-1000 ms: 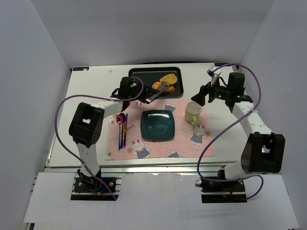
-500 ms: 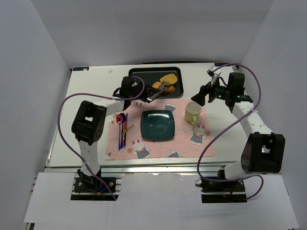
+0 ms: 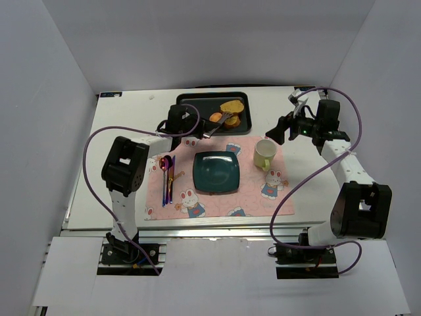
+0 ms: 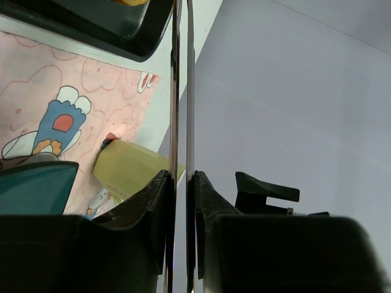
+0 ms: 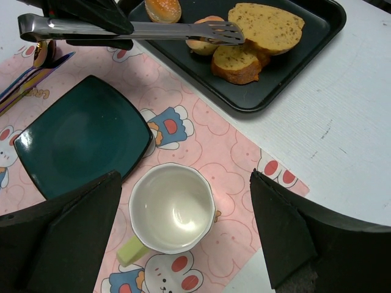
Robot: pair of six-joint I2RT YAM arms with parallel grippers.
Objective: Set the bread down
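White walls box in a pale surface [image 3: 125,138]. From above, a pink placemat [image 3: 263,197] carries a teal plate [image 3: 216,172] with a mug [image 3: 264,155] at its 3 o'clock. A black tray [image 3: 191,100] at its 12 o'clock holds the bread [image 3: 232,106]. The left claw [image 3: 195,130] is clenched on a pair of tongs [image 3: 217,123], whose tips reach into the tray. The right claw [image 3: 287,129] hangs released at the mug's 1 o'clock.

The left wrist view shows both tong blades squeezed nearly together between the pads [image 4: 160,204]. Only a bit of the bread itself is in sight here, at the top edge.

The right wrist view is the most telling. The tong tips sit at a small roll [image 5: 204,41], with a cut slice [image 5: 235,64] touching it at 5 o'clock and a larger slice [image 5: 266,25] at 2 o'clock. The tips seem to pinch the roll, though the far blade is hidden, so the bite cannot be confirmed.

I judge this to be the pickup. To do it well:
- Keep the squeeze firm but gentle, since soft bread would crush or slip.
- Lift straight up to clear the tray rim.
- Swing toward 6 o'clock and lower over the plate's middle before letting go.
- Stay wide of the mug.
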